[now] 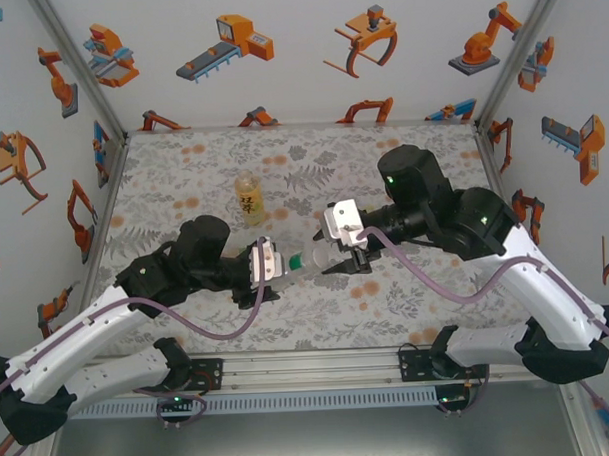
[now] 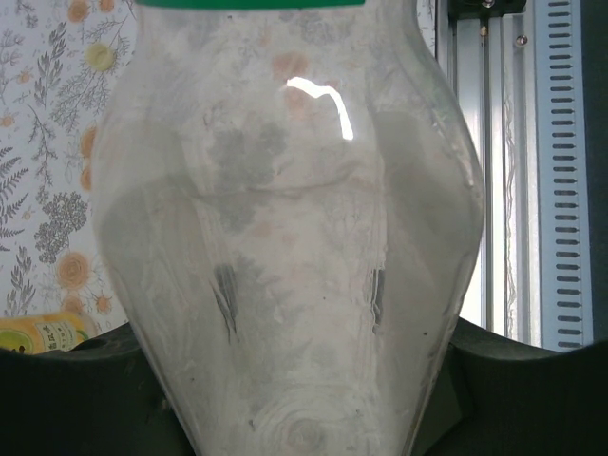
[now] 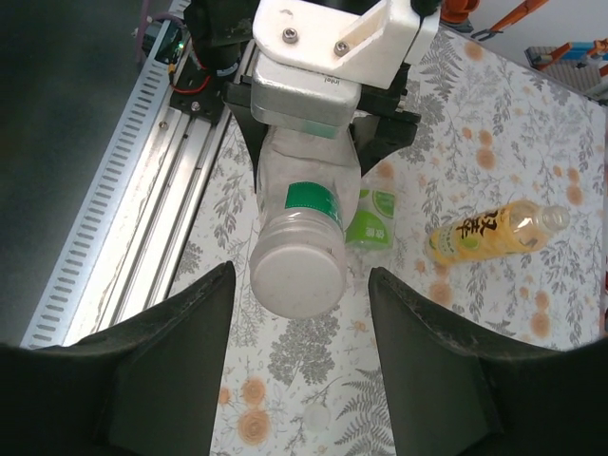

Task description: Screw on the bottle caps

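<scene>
Clamping clear bottle (image 3: 306, 166) sideways in left gripper (image 1: 276, 263); flanking cap (image 3: 296, 275) with parted right gripper (image 3: 299, 274), gap either side. Noting amber bottle (image 1: 247, 198) well apart, open table (image 1: 183, 182) between.

Bare floral tabletop (image 1: 183, 182) surrounds the amber plastic bottle (image 1: 247, 198). A clear plastic bottle (image 3: 285, 171) occupies the left gripper's gap.

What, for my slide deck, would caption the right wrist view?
Left gripper holds a clear bottle, its cap between open fingers of the right gripper.
</scene>
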You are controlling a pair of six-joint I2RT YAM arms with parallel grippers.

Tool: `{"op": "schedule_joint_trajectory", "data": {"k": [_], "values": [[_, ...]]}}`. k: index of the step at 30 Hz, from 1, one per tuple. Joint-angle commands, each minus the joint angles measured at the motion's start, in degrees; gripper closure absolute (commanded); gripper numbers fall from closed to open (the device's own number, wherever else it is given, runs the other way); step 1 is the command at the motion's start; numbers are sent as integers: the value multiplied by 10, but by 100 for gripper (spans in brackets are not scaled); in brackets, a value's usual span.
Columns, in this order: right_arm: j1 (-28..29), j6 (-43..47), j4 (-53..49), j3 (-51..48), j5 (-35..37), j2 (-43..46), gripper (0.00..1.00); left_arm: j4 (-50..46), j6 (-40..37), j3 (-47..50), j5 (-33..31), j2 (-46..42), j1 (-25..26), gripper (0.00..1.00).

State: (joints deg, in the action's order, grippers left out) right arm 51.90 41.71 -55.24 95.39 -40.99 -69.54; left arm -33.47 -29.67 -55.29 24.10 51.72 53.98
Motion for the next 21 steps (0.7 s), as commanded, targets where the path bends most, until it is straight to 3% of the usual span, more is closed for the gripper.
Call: {"op": "schedule_joint_trajectory", "data": {"k": [1, 15, 21], "values": [[1, 11, 2, 3, -22, 0, 47, -1, -9, -17, 17, -8, 2, 100], [3, -1, 15, -26, -12, 4, 50, -2, -6, -19, 17, -5, 2, 100], [5, -17, 26, -35, -11, 11, 60, -2, -5, -17, 17, -6, 2, 100]]}}
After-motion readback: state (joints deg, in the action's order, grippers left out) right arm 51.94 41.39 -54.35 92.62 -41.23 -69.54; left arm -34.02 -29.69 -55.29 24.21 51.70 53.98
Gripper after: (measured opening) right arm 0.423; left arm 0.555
